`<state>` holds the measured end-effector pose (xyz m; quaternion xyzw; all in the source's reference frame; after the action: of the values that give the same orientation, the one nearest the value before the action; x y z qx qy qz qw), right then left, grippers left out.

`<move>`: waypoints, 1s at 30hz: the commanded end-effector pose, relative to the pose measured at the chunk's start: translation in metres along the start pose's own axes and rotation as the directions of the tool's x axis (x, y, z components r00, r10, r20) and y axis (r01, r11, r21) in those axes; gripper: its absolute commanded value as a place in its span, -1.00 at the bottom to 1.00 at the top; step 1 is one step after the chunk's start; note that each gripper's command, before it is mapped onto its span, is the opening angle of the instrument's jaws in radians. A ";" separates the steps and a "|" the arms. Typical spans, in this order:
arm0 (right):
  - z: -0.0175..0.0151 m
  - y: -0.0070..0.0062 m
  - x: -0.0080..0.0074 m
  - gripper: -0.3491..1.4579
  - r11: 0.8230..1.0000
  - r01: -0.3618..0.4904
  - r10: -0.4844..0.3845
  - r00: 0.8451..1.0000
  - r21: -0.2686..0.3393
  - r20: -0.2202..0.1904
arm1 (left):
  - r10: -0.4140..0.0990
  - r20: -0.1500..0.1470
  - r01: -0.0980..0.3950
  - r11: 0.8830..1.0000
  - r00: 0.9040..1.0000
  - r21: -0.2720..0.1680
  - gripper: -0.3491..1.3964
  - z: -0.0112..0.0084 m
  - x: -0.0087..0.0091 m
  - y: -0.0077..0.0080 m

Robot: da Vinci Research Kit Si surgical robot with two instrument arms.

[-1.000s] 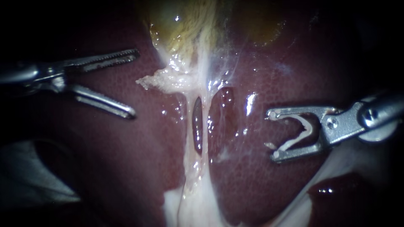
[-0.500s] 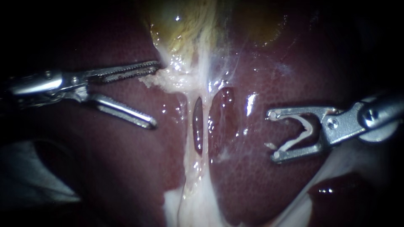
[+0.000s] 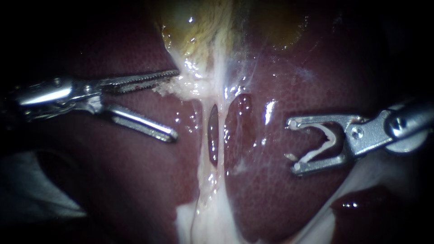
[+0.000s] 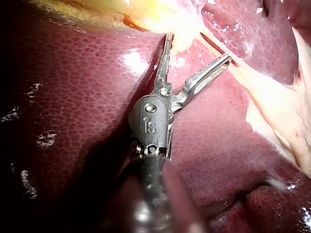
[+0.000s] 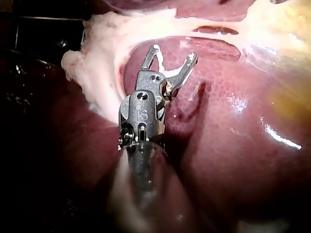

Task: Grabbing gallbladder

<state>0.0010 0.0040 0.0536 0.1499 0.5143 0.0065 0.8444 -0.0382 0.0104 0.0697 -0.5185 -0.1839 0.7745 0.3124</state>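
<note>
Beside the gallbladder, left instrument stands agape.

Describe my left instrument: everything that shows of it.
The left instrument is a slim, shiny metal shaft that comes in from the left and ends in a hinged pincer with two long, toothed jaws. The jaws stand wide open and grip nothing. The upper jaw's tip lies against the pale frayed tissue just below the yellowish gallbladder. The lower jaw reaches out over the dark red liver.
</note>
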 end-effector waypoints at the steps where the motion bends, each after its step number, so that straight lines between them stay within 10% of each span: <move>1: 0.0000 0.0000 0.0000 -0.06 1.000 0.000 0.000 1.000 0.000 0.000 | -0.004 0.001 0.004 1.000 1.000 -0.001 0.31 0.0000 0.0000 -0.0001; 25: 0.0000 0.0000 0.0000 -0.06 1.000 0.000 0.000 1.000 -0.001 0.000 | -0.151 0.068 0.150 0.989 0.986 0.018 -0.98 -0.0012 0.0000 -0.0001; 30: 0.0000 0.0000 0.0000 -0.06 1.000 -0.001 0.001 1.000 -0.001 0.000 | -0.183 0.071 0.182 0.983 0.980 0.019 -1.00 -0.0017 0.0006 0.0004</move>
<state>0.0011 0.0041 0.0536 0.1498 0.5141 0.0068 0.8445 -0.0368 0.0104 0.0682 -0.4660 -0.2378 0.7621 0.3815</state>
